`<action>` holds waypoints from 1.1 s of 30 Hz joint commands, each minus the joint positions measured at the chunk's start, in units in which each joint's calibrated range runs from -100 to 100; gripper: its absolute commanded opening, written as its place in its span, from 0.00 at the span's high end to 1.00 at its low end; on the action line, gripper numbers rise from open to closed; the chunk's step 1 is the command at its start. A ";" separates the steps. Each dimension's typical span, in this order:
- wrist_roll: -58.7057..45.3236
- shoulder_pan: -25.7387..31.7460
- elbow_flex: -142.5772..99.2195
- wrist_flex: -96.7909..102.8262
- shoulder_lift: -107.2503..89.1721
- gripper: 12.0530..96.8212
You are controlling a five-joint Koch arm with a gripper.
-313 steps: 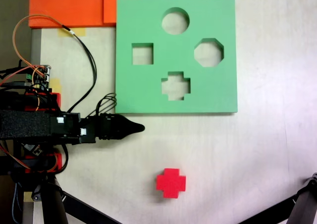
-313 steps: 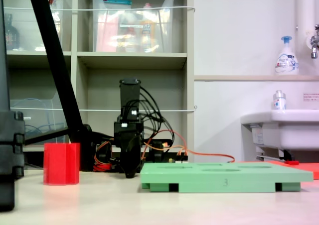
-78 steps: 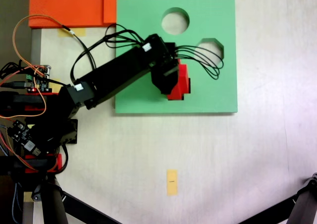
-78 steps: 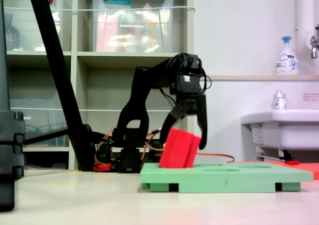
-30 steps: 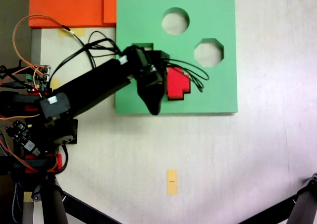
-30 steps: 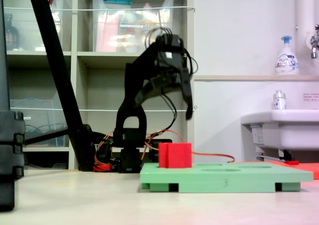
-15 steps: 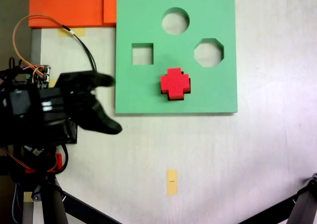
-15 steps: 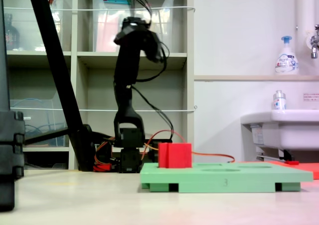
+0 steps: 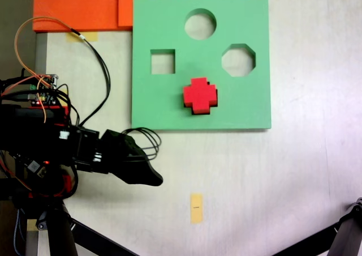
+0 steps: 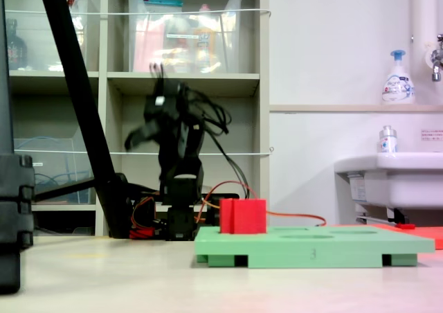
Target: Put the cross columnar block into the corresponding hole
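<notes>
While the arm is folded back over its base at the left of the desk [image 9: 271,171], the cross columnar block [image 9: 199,95] sits upright in the corresponding hole [image 9: 195,112] of the green foam board [image 9: 249,103], its upper part standing proud of the board's top in a fixed view [image 10: 243,216]. Beside it the board's square cutout [image 9: 163,62], round cutout [image 9: 200,24] and octagonal cutout [image 9: 238,60] are open. The tool [image 9: 151,178] points out over bare desk below the board's lower left corner, well apart from the block; it reads as one dark tapered shape, blurred in the side view [image 10: 136,140], so I cannot tell whether its jaws are spread or pressed together. Black cables [image 9: 141,140] loop between the tool and the board's edge. A small yellow tape strip [image 9: 195,208] lies on the desk below the board, and orange foam sheets [image 9: 85,7] touch its upper left corner. Behind stand shelves [image 10: 180,84], a sink [image 10: 391,181] and a soap bottle [image 10: 398,77]
</notes>
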 commanded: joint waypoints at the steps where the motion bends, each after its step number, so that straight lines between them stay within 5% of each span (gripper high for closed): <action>1: -0.78 0.34 -3.60 13.42 -0.82 0.50; 11: -8.01 5.57 -58.14 79.29 -0.82 0.51; 33: -8.11 6.25 -62.13 67.83 -0.82 0.57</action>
